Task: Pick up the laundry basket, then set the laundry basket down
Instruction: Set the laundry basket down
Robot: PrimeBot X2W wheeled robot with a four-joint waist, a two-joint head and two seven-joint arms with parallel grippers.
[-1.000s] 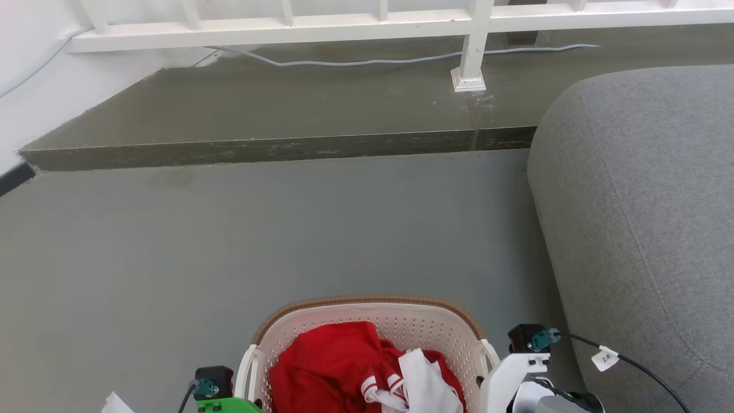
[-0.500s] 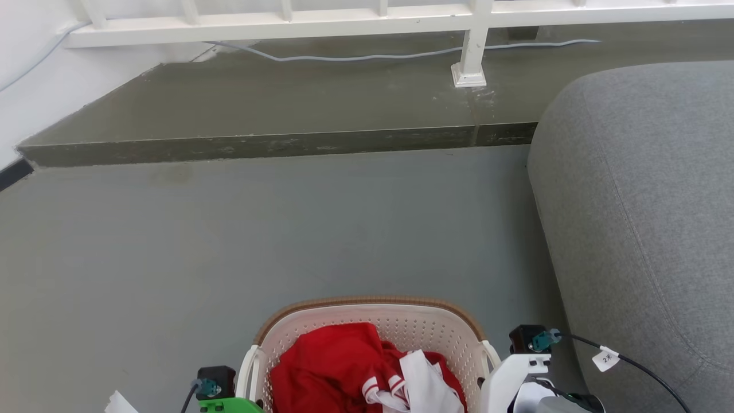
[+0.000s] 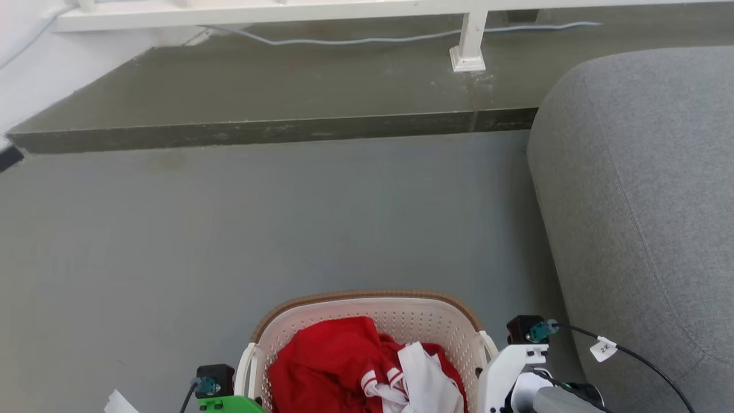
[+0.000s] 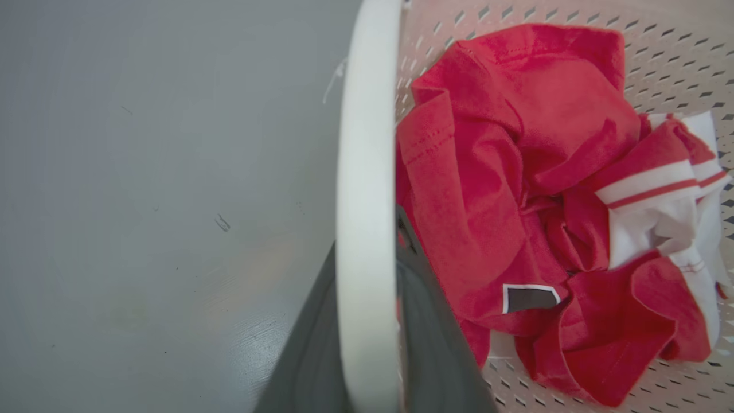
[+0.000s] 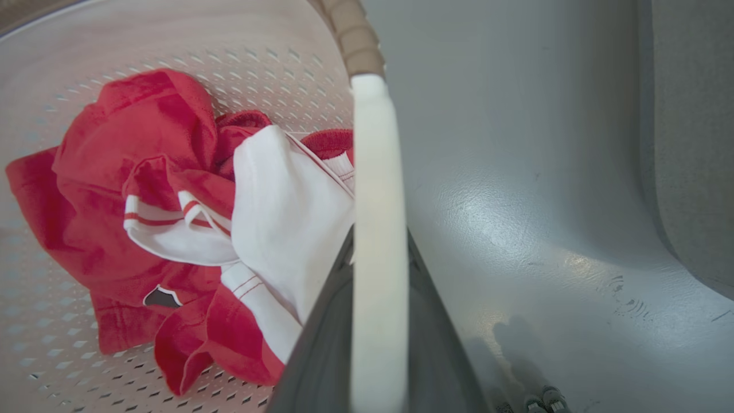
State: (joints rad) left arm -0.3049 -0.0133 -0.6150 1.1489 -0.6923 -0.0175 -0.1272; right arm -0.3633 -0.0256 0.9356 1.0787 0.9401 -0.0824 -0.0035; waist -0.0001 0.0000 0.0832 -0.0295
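My left gripper (image 4: 367,241) and right gripper (image 5: 378,241) each clamped on white loop handle (image 4: 367,115). Reckon that's so cream-white perforated plastic laundry basket (image 3: 367,296) carries level.

Home: grey sofa (image 3: 631,201), laundry basket (image 3: 367,296).

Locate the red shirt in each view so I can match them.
Head view: red shirt at bottom centre, inside the laundry basket.
Left wrist view: shirt in right half, beside the left handle.
Right wrist view: shirt in left half, beside the right handle.
Shared landmark: the white striped cloth beside it.
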